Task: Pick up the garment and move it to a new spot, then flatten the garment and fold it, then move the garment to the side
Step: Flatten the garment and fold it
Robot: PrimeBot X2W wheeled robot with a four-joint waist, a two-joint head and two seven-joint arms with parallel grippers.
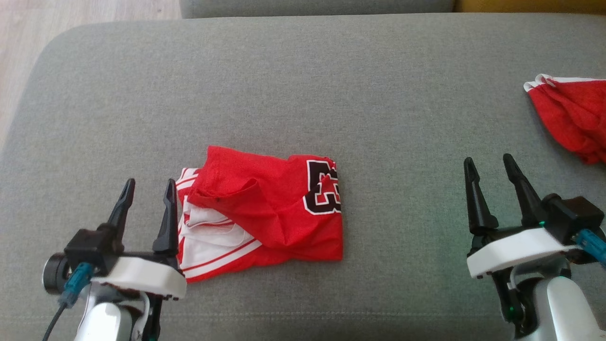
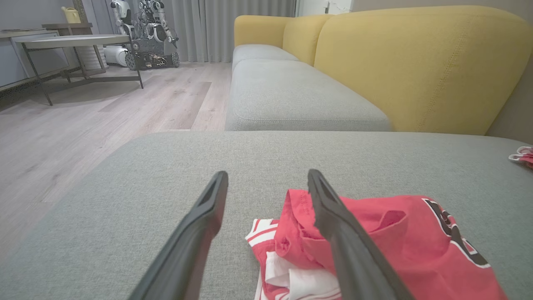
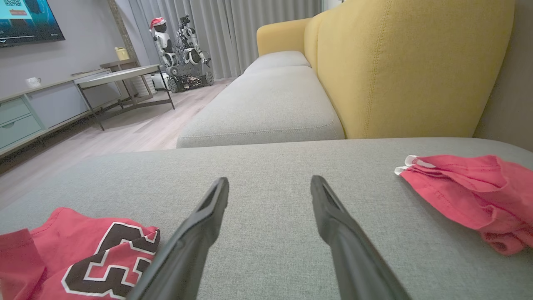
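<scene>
Overhead, head view: folded red garment (image 1: 270,208) near the cushion's (image 1: 303,71) front edge, left of centre. Left gripper (image 1: 149,184) just beside it, right gripper (image 1: 488,159) well apart; fingers apart on both, nothing held.
Left wrist view: loose top layers.
Right wrist view: second red garment (image 3: 470,196) at the right edge.
Risk: pinching one layer, so the fold opens.

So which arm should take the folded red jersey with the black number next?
Probably left. The open left gripper stands right at the white-striped edge of the folded red jersey; the open right gripper hangs well apart, over the grey fabric cushion.
</scene>
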